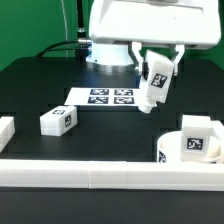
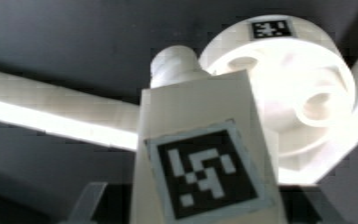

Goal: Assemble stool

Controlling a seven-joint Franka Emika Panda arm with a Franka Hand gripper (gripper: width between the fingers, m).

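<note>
A: Where is the held leg [image 1: 152, 88], and gripped how?

B: Up off the counter [image 1: 40, 75], pinched by its upper part in the tool [image 1: 158, 70]. Hangs in front of the marker board [image 1: 110, 97] in the exterior view.

A: Pointing which way?

B: Long axis near upright but tilted, lower end swung toward the exterior view's left. Tag facing that camera.

A: Anything only in the wrist view?

B: Looks down the length of the held leg [image 2: 197, 165], tag large in front, with a round peg [image 2: 176, 65] at the far end. Beyond that, the flat face of the seat [image 2: 297, 95], with holes in it. None of that face seen from the exterior view. Only there, though: the marker board and the second leg [image 1: 58, 120].

A: And the count?

B: One seat. One leg held, and the second lying on the counter well toward the exterior view's left. A third tagged block [image 1: 198, 138] at the seat [image 1: 165, 150]; joined or loose, cannot tell. One marker board. White rails [image 1: 100, 176] along the near edge.
</note>
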